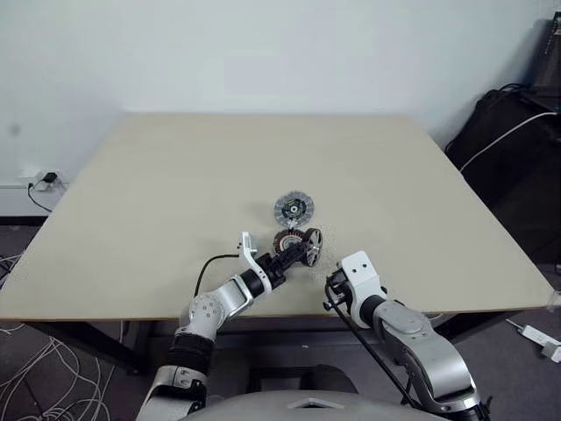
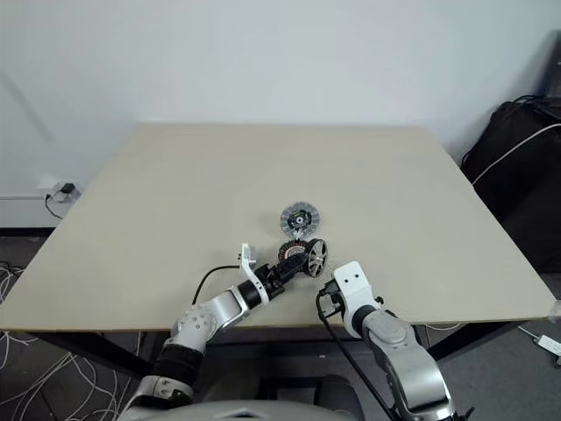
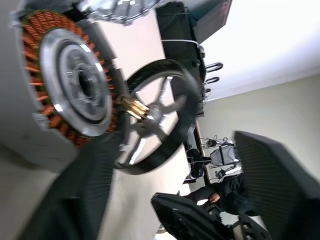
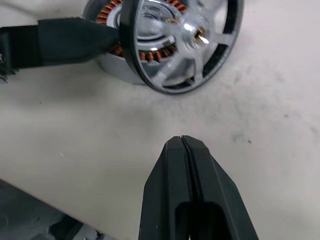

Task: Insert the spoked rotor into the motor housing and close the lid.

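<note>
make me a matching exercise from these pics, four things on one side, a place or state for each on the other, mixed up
Things:
1. spoked rotor
2. motor housing
3. lid
4. right gripper

States:
a. lying open on the table, farther from the robot than the other parts
b. fingers pressed together, holding nothing
c. tilted on edge, leaning against the copper windings
d. flat on the table, copper windings showing

Pairs: 1-c, 2-d, 3-a, 4-b
</note>
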### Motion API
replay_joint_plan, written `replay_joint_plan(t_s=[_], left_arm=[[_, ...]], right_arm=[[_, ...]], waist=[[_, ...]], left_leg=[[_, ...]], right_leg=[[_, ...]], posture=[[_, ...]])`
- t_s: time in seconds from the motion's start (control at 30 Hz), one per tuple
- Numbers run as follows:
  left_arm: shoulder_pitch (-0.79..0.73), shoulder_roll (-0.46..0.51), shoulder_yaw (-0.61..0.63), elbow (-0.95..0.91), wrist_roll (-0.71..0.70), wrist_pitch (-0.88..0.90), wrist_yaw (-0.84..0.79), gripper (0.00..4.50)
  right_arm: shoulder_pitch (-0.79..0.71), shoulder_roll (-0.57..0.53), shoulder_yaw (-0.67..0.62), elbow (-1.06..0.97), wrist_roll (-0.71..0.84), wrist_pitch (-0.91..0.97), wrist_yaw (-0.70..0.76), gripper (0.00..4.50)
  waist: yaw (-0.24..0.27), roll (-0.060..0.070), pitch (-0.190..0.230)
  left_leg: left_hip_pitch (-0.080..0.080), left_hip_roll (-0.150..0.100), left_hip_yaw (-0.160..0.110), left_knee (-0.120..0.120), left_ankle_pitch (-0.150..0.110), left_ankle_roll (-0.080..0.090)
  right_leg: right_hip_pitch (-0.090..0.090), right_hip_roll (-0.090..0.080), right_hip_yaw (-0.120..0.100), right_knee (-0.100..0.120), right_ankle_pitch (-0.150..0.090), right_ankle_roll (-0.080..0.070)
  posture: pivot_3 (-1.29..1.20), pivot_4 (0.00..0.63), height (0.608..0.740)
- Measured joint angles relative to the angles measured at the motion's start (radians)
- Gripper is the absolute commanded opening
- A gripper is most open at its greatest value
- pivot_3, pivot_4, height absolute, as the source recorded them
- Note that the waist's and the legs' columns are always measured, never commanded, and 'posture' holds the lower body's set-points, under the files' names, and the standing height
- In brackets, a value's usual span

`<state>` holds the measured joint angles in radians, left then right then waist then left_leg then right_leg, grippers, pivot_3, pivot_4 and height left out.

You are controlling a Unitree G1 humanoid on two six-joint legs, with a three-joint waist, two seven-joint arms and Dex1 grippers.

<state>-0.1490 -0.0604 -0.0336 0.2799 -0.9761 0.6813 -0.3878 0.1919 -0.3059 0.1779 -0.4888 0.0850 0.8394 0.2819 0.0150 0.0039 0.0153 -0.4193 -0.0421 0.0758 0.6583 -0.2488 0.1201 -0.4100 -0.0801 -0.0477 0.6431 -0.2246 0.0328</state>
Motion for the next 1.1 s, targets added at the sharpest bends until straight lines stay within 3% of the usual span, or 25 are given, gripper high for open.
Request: replay_joint_plan(t_s=[0.2,0.5,0.6,0.97,1.03,1.1], left_arm=[[0.060,0.001,0.033,-0.112,0.017,-0.062,0.008,4.47],[0.169,0.009,-0.078,-0.337,0.203,-0.251,-0.081,4.47],[0.201,0.014,-0.092,-0.377,0.264,-0.300,-0.085,3.84],[0.311,0.153,-0.125,-0.397,0.635,-0.504,-0.003,0.16],[0.313,0.172,-0.138,-0.377,0.738,-0.593,0.037,0.03],[0.318,0.182,-0.155,-0.345,0.842,-0.679,0.077,0.00]], right_arm=[[-0.003,0.002,0.001,0.003,0.000,-0.001,0.000,0.00],[-0.023,0.029,-0.001,0.041,-0.006,-0.033,-0.027,0.00],[-0.027,0.036,-0.004,0.050,-0.007,-0.052,-0.037,0.00],[-0.062,0.039,-0.039,0.093,-0.008,-0.096,-0.047,0.00],[-0.073,0.039,-0.043,0.098,-0.005,-0.101,-0.044,0.00],[-0.085,0.035,-0.042,0.100,0.000,-0.109,-0.027,0.40]], waist=[[0.000,0.000,0.000],[0.003,0.001,0.000],[0.002,0.002,0.000],[0.003,0.005,0.003],[0.006,0.005,0.003],[0.007,0.005,0.003]], left_leg=[[0.000,0.000,0.000,0.000,0.000,0.000],[-0.002,0.000,0.000,-0.002,0.000,0.000],[-0.002,0.000,0.000,-0.002,0.000,0.000],[-0.002,0.000,0.001,-0.003,0.000,0.000],[-0.002,0.000,0.001,-0.004,0.000,0.000],[-0.002,0.000,0.001,-0.004,0.000,0.000]], right_leg=[[0.000,0.000,0.000,0.000,0.001,-0.001],[-0.002,0.000,0.000,-0.004,0.001,-0.001],[-0.003,0.000,0.000,-0.004,0.001,-0.001],[-0.003,0.000,0.000,-0.003,0.000,-0.002],[-0.003,0.000,0.000,-0.003,0.000,-0.002],[-0.004,0.000,0.000,-0.003,0.000,-0.002]], posture=[[0.00,0.000,0.740],[0.00,0.000,0.740],[0.00,0.000,0.740],[0.00,0.000,0.740],[0.00,0.000,0.740],[0.00,0.000,0.740]])
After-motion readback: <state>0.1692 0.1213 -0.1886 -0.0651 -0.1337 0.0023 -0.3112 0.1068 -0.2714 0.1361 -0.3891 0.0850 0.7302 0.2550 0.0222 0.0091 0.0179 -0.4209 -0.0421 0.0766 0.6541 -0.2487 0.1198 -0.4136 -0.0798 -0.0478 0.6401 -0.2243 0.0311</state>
